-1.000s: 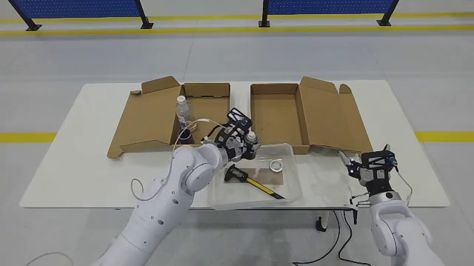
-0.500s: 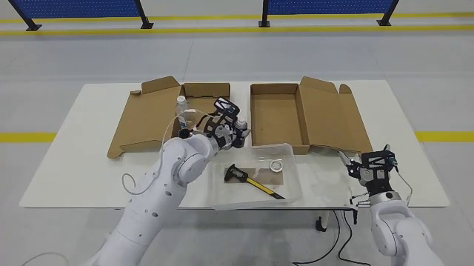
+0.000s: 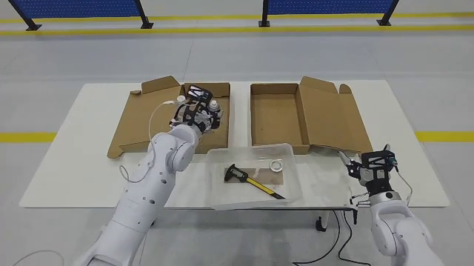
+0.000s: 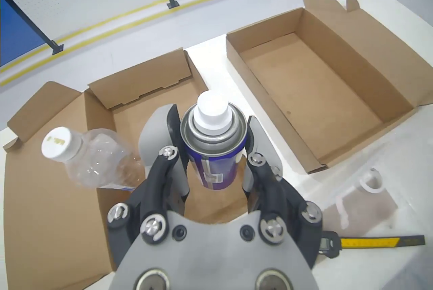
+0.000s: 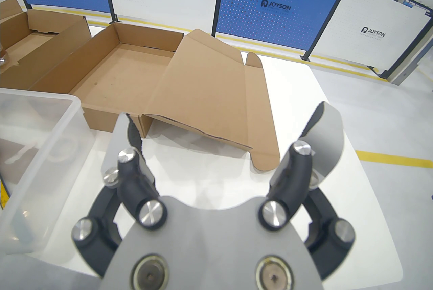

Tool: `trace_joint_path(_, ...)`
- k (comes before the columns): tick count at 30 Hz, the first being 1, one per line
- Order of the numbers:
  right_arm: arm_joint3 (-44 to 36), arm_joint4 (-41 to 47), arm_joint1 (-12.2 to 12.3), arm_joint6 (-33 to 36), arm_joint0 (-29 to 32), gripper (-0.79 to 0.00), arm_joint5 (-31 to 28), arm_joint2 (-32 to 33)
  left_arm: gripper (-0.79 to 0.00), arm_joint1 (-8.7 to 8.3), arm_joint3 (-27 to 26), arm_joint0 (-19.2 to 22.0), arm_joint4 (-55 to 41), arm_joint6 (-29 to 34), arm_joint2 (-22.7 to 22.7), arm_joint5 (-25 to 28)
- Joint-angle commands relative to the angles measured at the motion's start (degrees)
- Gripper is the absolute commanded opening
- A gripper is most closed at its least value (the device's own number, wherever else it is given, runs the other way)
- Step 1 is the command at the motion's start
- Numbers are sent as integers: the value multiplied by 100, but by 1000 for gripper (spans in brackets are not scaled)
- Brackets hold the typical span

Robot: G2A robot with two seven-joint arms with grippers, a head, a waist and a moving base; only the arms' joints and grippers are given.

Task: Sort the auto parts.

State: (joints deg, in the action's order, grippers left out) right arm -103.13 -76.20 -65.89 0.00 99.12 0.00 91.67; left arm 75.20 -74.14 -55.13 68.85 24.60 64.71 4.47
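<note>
Left claw (image 4: 211, 136) of mine clamps a spray can (image 4: 213, 166) by its upper sides over a cardboard box (image 4: 142, 81). Its stiff metal seems slippery and probably light. My right claw (image 5: 225, 122) hangs released.

White arms (image 3: 159, 170), grey/blk tool (image 5: 223, 118) (silver screws (image 5: 152, 213))

Top cam: high, looking down on whole table (image 3: 81, 162). Wrist cams: close behind own fingers (image 4: 154, 136), facing the table's far side. All three share the right box (image 5: 125, 71).
</note>
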Motion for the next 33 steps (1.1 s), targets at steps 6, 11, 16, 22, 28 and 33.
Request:
trace_joint_path(6,0,0,0,0,0,0,0,0,-785,41,494,-20,133,-361,-131,-41)
trace_joint_path(11,0,0,0,0,0,0,0,0,-785,73,727,-41,126,-546,-164,-164)
trace_joint_path(16,0,0,0,0,0,0,0,0,-785,86,938,-75,196,-746,-150,-289)
trace_joint_path(22,0,0,0,0,0,0,0,0,-745,99,1163,-101,290,-953,-134,-382)
trace_joint_path(28,0,0,0,0,0,0,0,0,-228,123,1402,-37,396,-1041,-172,-395)
trace_joint_path(33,0,0,0,0,0,0,0,0,0,146,1526,21,443,-1073,-199,-388)
